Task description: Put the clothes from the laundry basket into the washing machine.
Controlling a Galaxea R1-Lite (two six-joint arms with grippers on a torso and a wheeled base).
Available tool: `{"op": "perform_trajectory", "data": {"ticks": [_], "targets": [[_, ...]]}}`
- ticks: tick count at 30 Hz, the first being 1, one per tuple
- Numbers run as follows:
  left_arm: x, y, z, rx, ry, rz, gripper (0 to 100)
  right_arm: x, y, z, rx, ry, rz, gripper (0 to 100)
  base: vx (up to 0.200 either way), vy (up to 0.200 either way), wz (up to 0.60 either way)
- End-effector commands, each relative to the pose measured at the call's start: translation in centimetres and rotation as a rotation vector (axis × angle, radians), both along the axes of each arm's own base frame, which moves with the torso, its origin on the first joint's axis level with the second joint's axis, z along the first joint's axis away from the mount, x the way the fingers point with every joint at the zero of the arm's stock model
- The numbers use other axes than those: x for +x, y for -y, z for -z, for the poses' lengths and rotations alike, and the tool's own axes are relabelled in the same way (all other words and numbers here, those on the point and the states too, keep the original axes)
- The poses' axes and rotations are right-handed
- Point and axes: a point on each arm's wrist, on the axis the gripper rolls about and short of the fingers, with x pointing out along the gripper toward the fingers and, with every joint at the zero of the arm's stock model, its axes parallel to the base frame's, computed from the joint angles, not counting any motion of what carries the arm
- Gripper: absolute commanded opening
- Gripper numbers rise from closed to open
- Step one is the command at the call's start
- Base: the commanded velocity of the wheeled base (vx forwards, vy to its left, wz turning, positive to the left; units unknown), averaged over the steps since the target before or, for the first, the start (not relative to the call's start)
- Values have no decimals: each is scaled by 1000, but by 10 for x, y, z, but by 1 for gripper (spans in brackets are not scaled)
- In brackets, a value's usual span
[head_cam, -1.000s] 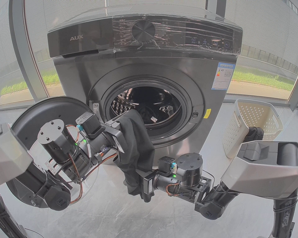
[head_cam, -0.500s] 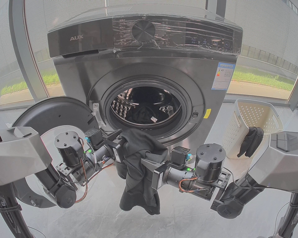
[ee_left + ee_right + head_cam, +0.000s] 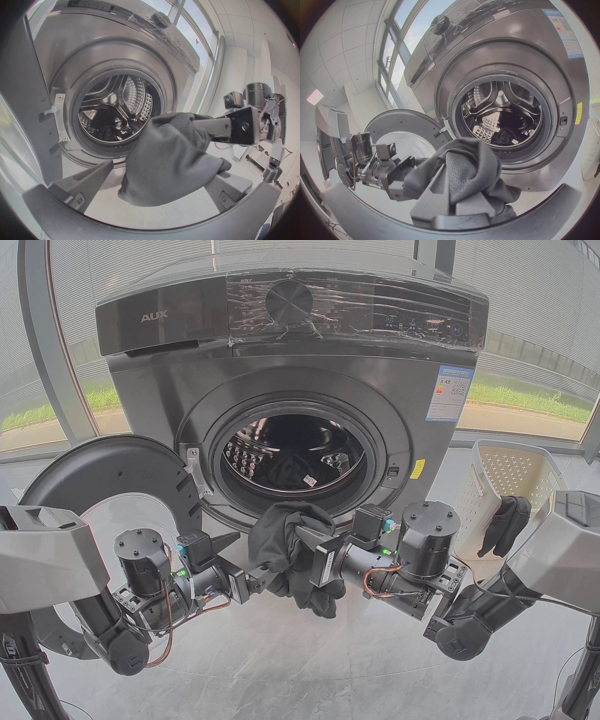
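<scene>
Right claw [image 3: 305, 539] is clamped on a dark garment [image 3: 278, 537], bunched just in front of and below the washing machine [image 3: 287, 365] opening. Left claw [image 3: 250, 559] stands apart, with the cloth against one finger. We see another dark piece [image 3: 506, 524] hanging over the laundry basket [image 3: 531, 455] rim, and clothes [image 3: 284, 472] in the drum.
</scene>
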Motion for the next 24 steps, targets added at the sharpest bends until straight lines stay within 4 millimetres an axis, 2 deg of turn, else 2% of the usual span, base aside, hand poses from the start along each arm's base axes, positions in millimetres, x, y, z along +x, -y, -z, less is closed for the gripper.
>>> {"op": "perform_trajectory", "data": {"ticks": [1,10,16,24], "targets": [[-6,2,6,12,-28,31,100,2,0,-3,10,10,6,0,0,0,0],[-9,20,10,11,-27,86,100,-3,-3,-5,10,10,-11,0,0,0,0],[2,39,7,-15,19,117,100,-3,-3,-5,10,10,-11,0,0,0,0],[9,48,24,-1,-10,153,100,-6,-5,-5,12,12,-20,0,0,0,0]]}}
